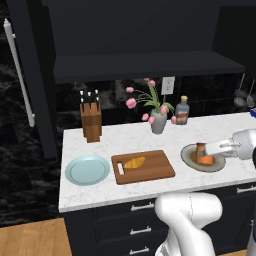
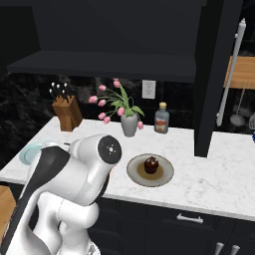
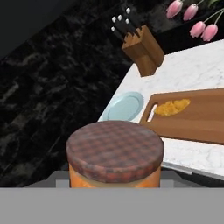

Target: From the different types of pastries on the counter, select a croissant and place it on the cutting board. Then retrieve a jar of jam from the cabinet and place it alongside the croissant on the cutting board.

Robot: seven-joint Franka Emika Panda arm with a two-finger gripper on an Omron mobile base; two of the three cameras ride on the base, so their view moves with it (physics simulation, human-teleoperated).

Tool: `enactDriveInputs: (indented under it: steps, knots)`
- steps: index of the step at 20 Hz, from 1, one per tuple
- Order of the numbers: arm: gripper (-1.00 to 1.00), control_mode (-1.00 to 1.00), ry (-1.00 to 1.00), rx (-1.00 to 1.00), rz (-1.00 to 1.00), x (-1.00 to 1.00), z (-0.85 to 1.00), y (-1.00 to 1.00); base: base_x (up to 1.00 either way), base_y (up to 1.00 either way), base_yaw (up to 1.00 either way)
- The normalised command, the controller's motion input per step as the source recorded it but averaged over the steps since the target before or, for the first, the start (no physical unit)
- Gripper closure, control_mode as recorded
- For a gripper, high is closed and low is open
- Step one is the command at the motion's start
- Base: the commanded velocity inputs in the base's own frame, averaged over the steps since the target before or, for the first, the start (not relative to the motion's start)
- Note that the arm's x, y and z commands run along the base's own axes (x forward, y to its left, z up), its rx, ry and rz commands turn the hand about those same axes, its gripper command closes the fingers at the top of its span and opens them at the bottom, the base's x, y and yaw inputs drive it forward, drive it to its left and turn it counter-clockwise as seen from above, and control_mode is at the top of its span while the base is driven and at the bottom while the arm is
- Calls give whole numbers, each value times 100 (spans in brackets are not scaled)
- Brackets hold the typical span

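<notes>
White marble counter [image 1: 125,137] is running under a black cabinet [image 1: 140,35] with a dark ledge, navy drawers below. The jar [image 1: 201,153] is hanging upright in the gripper [image 1: 212,150] over the round grey plate [image 1: 190,159] at the counter's right; in the left base view the hand is reaching in sideways from the right edge and closing on the jar's side, and in the hand view the jar [image 3: 114,155] is sitting right in front of the camera, plaid brownish lid up, orange body below. The fingertips themselves are hiding behind the jar and the grey band, so the jaws are reading as clamped on the jar mainly from the left base view. In the right base view the arm's white body is covering the left of the counter, the board and the jar; the plate [image 2: 167,177] is showing with a dark round pastry [image 2: 151,165] on it. The jar's base is cut off in the hand view. The croissant [image 1: 135,162] is lying on the board [image 1: 150,172], toward its handle end, its long axis running along the board's length, left to right in the left base view. The board's slot handle is pointing toward the blue plate [image 1: 87,170] just beside it. Behind are standing a knife block [image 1: 91,121], a vase of pink tulips [image 1: 158,120] and a bottle [image 1: 182,111].
</notes>
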Motion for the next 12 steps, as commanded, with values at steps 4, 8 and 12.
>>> enactDriveInputs:
  steps: [4, 8, 12]
  knots:
    - [100, -100, -18, -2, 8, 1, 0, 0, 0, 0, 0]
    - [100, -100, -35, -9, 12, 10, -11, 7, 0, 0, 0]
    - [100, -100, -27, -4, 13, 26, -41, 20, 0, 0, 0]
